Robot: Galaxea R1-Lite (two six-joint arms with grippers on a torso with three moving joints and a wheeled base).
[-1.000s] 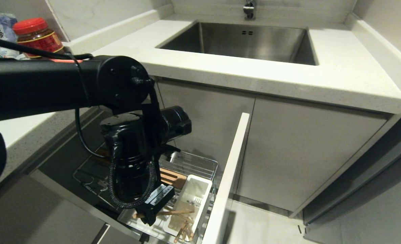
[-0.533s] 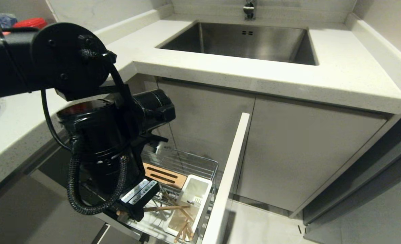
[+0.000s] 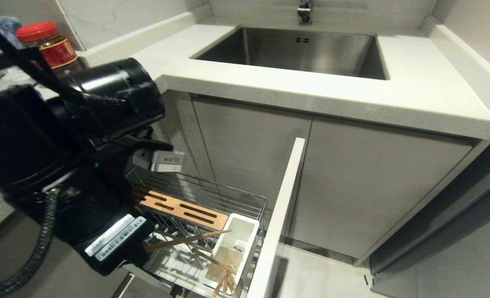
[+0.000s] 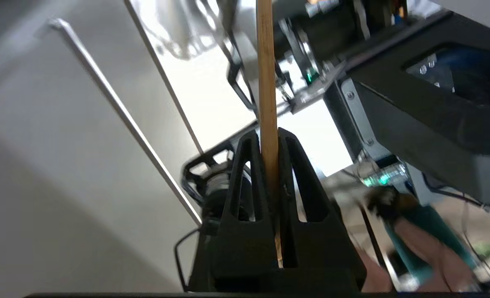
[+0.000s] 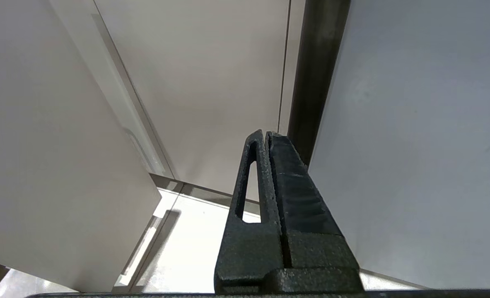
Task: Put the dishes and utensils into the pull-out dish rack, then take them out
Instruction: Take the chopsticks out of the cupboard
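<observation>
The pull-out dish rack (image 3: 245, 198) stands drawn out below the counter, with its slotted wooden bar (image 3: 178, 207), white utensil box (image 3: 240, 231) and white front panel (image 3: 284, 198). My left gripper (image 4: 269, 134) is shut on a light-wood chopstick (image 4: 265, 62). In the head view my left arm hides the fingers, and the held chopstick (image 3: 187, 240) sticks out level above the rack, its tip over the utensil box. More wooden sticks (image 3: 224, 283) lie in the box's near end. The dishes are out of view. My right gripper (image 5: 264, 133) is shut and empty, parked beside cabinet doors.
The steel sink (image 3: 302, 49) is set in the white countertop (image 3: 414, 95) above the rack, with a faucet (image 3: 305, 10) behind it. A red-lidded jar (image 3: 48, 43) stands on the counter at far left. Closed cabinet doors (image 3: 373, 186) lie right of the front panel.
My left arm has risen and swung left, toward the camera, lifting the chopstick from low over the utensil box to higher above the rack. The right arm has not moved.
</observation>
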